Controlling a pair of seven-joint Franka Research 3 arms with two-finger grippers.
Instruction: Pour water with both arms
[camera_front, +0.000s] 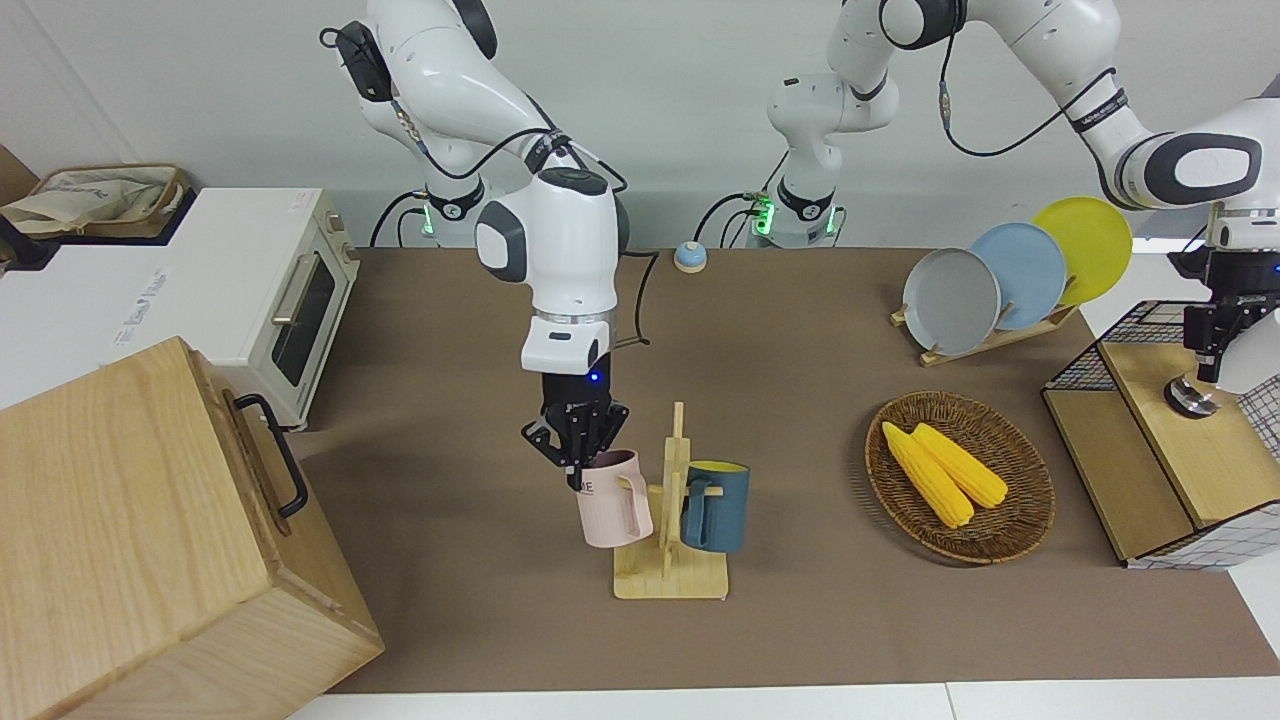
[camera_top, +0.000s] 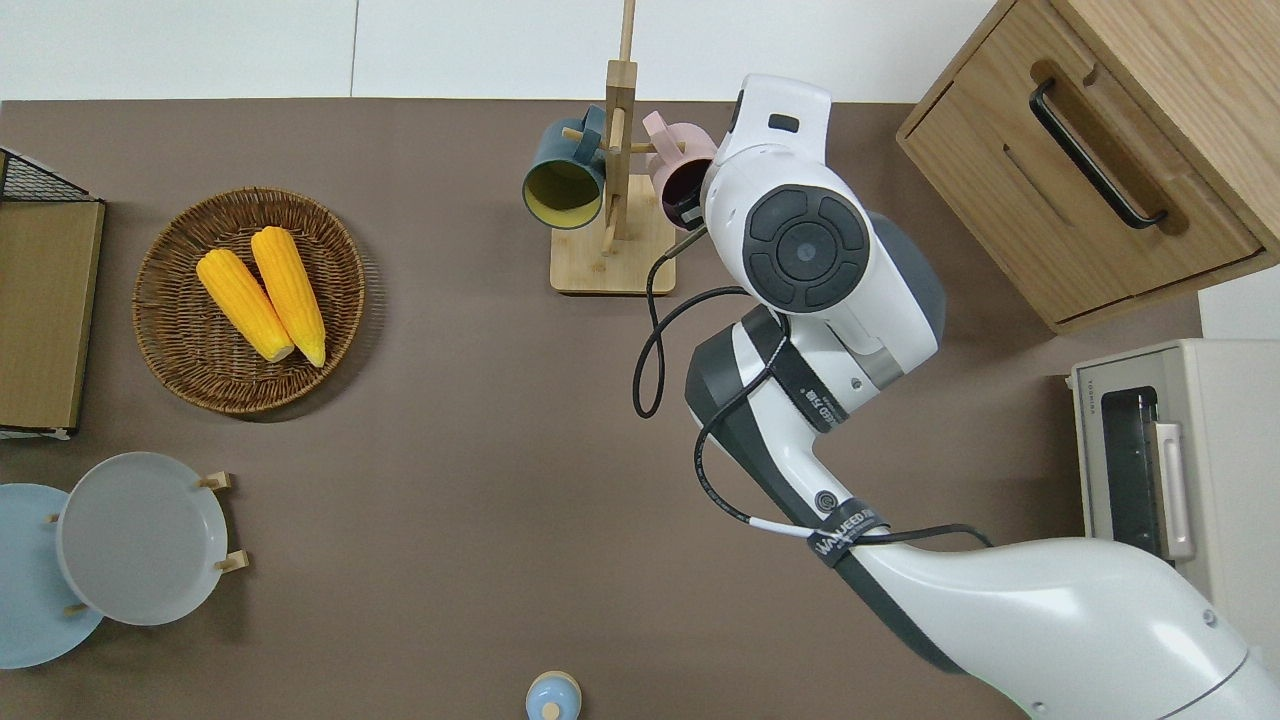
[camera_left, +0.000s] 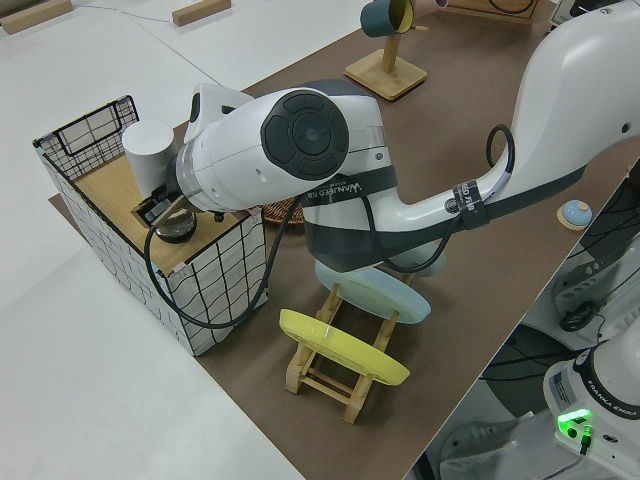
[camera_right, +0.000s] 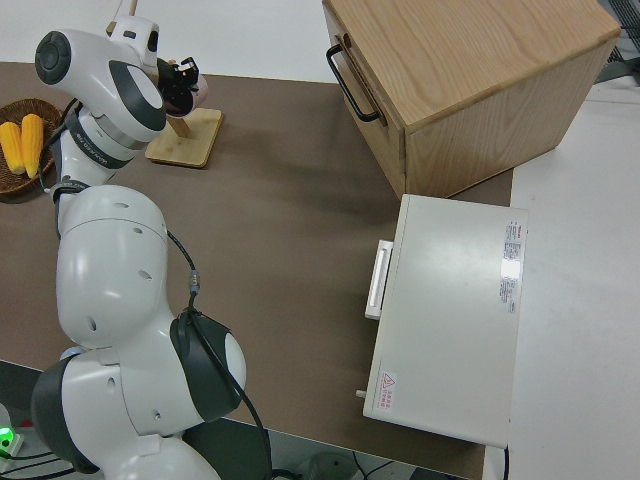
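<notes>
My right gripper is shut on the rim of a pink mug and holds it upright beside the post of a wooden mug rack. The overhead view shows the pink mug still on the rack's peg, toward the right arm's end. A blue mug hangs on the rack's opposite peg. My left gripper hangs over a wire basket with a wooden lid, close above a small metal knob and beside a white cylinder.
A wicker basket with two corn cobs lies between the rack and the wire basket. A plate stand holds three plates. A wooden cabinet and a toaster oven stand at the right arm's end. A small blue bell sits near the robots.
</notes>
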